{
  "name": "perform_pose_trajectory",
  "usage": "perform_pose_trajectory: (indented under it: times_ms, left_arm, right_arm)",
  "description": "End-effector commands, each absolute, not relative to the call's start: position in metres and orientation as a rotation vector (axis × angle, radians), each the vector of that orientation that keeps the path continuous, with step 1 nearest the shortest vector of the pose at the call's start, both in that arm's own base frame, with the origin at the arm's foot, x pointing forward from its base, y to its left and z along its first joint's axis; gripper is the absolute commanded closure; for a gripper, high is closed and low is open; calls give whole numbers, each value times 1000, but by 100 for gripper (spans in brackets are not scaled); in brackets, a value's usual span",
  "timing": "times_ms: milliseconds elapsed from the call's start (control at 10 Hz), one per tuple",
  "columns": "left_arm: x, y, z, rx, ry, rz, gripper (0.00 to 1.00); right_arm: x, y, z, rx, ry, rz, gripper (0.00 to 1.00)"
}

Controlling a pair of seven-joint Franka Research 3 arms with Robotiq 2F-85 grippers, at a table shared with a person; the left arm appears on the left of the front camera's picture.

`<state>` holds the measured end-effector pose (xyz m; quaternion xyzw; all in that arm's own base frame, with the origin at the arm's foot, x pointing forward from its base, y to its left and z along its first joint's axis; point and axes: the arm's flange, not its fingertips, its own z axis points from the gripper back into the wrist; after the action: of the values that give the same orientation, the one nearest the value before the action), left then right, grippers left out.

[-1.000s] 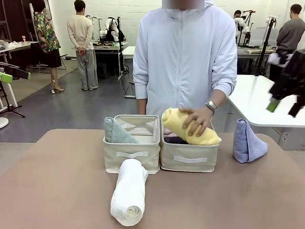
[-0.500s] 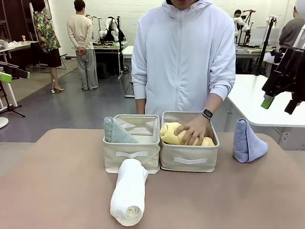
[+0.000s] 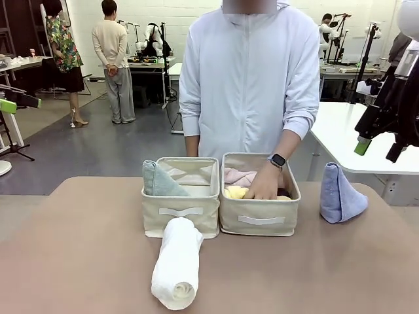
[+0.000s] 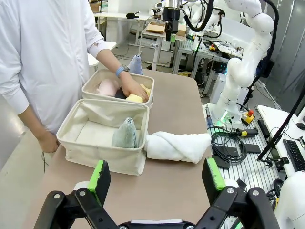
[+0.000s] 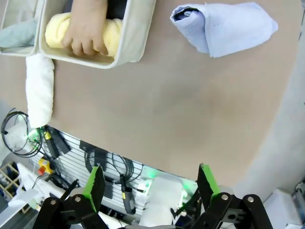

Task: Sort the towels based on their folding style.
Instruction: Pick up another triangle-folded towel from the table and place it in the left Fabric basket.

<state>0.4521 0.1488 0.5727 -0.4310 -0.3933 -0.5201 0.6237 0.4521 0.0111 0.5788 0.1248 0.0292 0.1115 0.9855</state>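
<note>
Left gripper (image 4: pixel 155 164) and right gripper (image 3: pixel 378 149): my jaws are spread wide and hold nothing, both up off the table (image 3: pixel 78 248). The person's hand (image 3: pixel 262 190) presses the yellow roll (image 5: pixel 112 33) into the right basket (image 3: pixel 258 221) beside the pink roll (image 3: pixel 239 176), so rolls evidently go there. The pale green cone (image 3: pixel 157 180) stands in the left basket (image 3: pixel 180 212). Unsorted: the white roll (image 3: pixel 178 261), near, against the left basket; the blue cone (image 3: pixel 340 195), far right.

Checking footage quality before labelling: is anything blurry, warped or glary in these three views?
Front view: even light, white rolled towel sharp, soft shadow under it, no glare. Left wrist view: wide-angle bending near the edges, left claw crisp. Right wrist view: blue cone towel clear, no glare.
</note>
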Motion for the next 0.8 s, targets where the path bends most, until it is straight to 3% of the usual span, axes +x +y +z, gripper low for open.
perform_pose_trajectory:
  times_ms: [0,400,700]
  left_arm:
    - [452,150,574,-989,-910,-1206,0]
    - [452,150,574,-989,-910,-1206,0]
    - [452,150,574,-989,-910,-1206,0]
  right_arm:
    - [455,32,578,244,34,69,0]
    - [476,96,582,179,-116,-453,0]
    - [488,103,563,59,-41,-612,0]
